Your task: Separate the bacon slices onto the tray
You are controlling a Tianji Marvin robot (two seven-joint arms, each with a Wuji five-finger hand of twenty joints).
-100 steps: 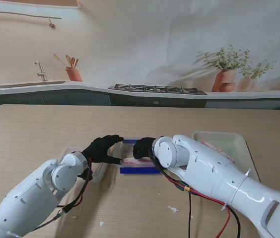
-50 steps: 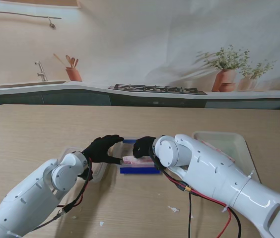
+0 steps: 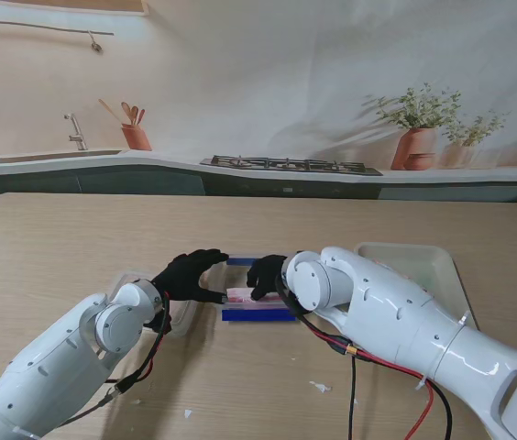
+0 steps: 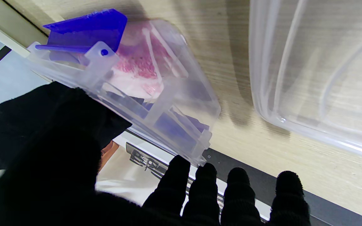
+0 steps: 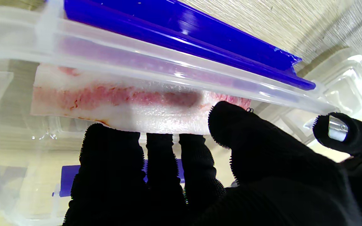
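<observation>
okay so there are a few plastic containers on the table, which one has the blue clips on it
The clear box in the middle, between the left hand and right hand, holding bacon. The tray on the right has no blue.

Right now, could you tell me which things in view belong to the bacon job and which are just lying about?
Part of the job:
- bacon slice, at the right hand's fingertips
- clear box with blue clips, steadied by the left hand
- tray

Lying about:
- clear lid
- white scraps

Bright, even light; fairly sharp wrist views
</observation>
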